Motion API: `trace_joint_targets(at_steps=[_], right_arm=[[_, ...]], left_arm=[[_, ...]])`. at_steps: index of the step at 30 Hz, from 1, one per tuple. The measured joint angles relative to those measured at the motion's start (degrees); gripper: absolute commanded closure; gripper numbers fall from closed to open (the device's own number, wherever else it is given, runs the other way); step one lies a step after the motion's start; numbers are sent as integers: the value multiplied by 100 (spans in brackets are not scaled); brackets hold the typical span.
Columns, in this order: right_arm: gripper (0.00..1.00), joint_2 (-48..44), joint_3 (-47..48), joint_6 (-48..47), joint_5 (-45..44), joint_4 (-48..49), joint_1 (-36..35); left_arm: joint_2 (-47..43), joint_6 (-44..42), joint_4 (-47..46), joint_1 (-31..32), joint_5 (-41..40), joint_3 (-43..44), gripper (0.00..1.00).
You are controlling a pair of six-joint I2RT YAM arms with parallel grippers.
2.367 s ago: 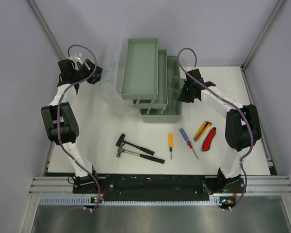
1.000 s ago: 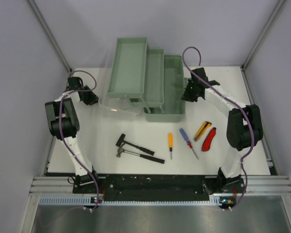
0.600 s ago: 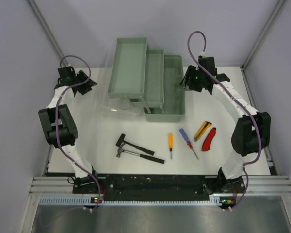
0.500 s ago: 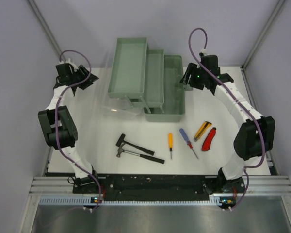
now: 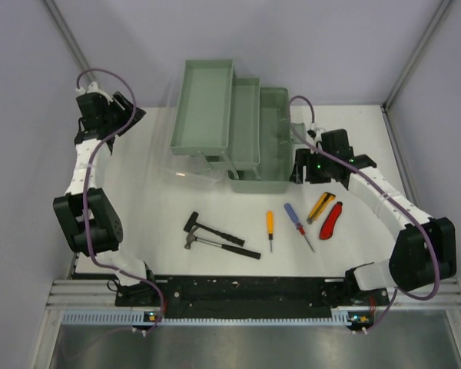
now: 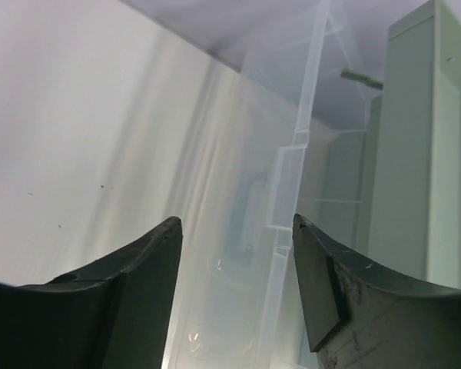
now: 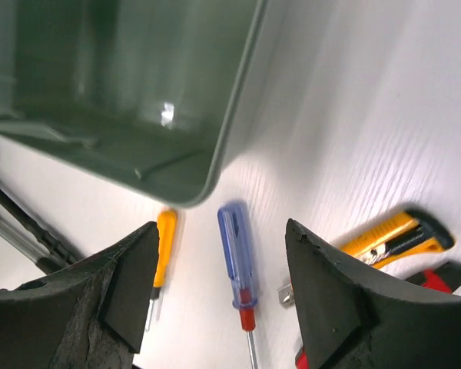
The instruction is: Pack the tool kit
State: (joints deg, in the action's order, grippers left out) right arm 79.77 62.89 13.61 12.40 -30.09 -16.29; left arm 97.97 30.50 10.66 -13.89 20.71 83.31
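top external: the toolbox [image 5: 275, 154] stands open at the back of the table [image 5: 138, 207], its fold-out trays [image 5: 206, 104] stepped up to the left and the translucent lid [image 5: 186, 165] lying beside them. in front lie two hammers [image 5: 215, 234], an orange screwdriver [image 5: 270, 227], a blue screwdriver [image 5: 296, 221], a yellow cutter [image 5: 321, 206] and a red cutter [image 5: 332, 220], none yet in the box. the left gripper [image 5: 129, 114] hangs well left of the lid; the right gripper [image 5: 300, 166] is at the box's near right corner.

left wrist: the fingers [image 6: 142, 280] stand wide with nothing between them, facing the lid's edge. the lid looks thin and probably flexes, so a rim hold suits it better than the flat.

right wrist: the jaws are spread wide and empty above the blue screwdriver, with the orange one just beside the left finger. these tools look light and rigid. the smooth round handles may roll or slip, so i would pinch mid-handle, across the axis. the hammers are likely head-heavy and best taken near the head, the cutters across their flat bodies.
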Motion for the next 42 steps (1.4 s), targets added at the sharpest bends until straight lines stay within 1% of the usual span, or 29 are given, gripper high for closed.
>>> trace_joint_targets(at_steps=[3,6,9,11,14,18,20,21,22,23,24,25,26,30,32,35,37,39,42], right_arm=[[35,-118,-533,-7,-44,-9,-168],[37,-125,-1106,48,31,98,-317],[43,-57,-1502,103,-35,188,-581],[47,125,-1578,205,-221,254,-802],[52,282,-1633,326,-590,511,-1110],[55,437,-1829,619,-1473,879,-1484],[58,525,-1934,763,-1797,986,-1561],[62,540,-1950,848,-1930,1067,-1582],[70,549,-1976,892,-2039,1182,-1585],[79,557,-1991,944,-2127,1250,-1585],[91,557,-2020,1008,-2216,1309,-1585],[97,560,-2026,1005,-2251,1331,-1585],[100,555,-2050,1069,-2302,1384,-1582],[100,168,-2212,1130,-2522,1268,-1602],[100,-516,-2262,1113,-2586,949,-1609],[100,-1744,-1978,1104,-2564,553,-1615],[100,-2218,-1318,1106,-2540,389,-1617],[100,-2236,-542,1106,-2538,424,-1617],[100,-1613,793,1108,-2535,636,-1615]], left_arm=[[-273,-2,181,0,-234,190,25],[-411,-2,339,0,-304,428,15],[-476,13,446,0,-310,579,6],[-520,24,472,0,-297,592,4],[-568,42,531,0,-258,595,3],[-638,39,623,0,-234,595,2],[-667,37,634,0,-234,595,2],[-680,37,636,0,-232,595,3],[-691,35,638,0,-232,595,2],[-697,35,638,0,-227,595,3],[-699,37,638,0,-212,595,3],[-699,39,636,0,-203,595,3],[-699,44,638,0,-188,595,4],[-702,216,605,0,-37,595,7],[-702,376,518,15,39,592,7],[-708,573,310,79,103,570,8],[-708,660,221,173,131,566,8],[-710,717,173,291,155,553,8],[-726,778,131,439,155,496,8]])
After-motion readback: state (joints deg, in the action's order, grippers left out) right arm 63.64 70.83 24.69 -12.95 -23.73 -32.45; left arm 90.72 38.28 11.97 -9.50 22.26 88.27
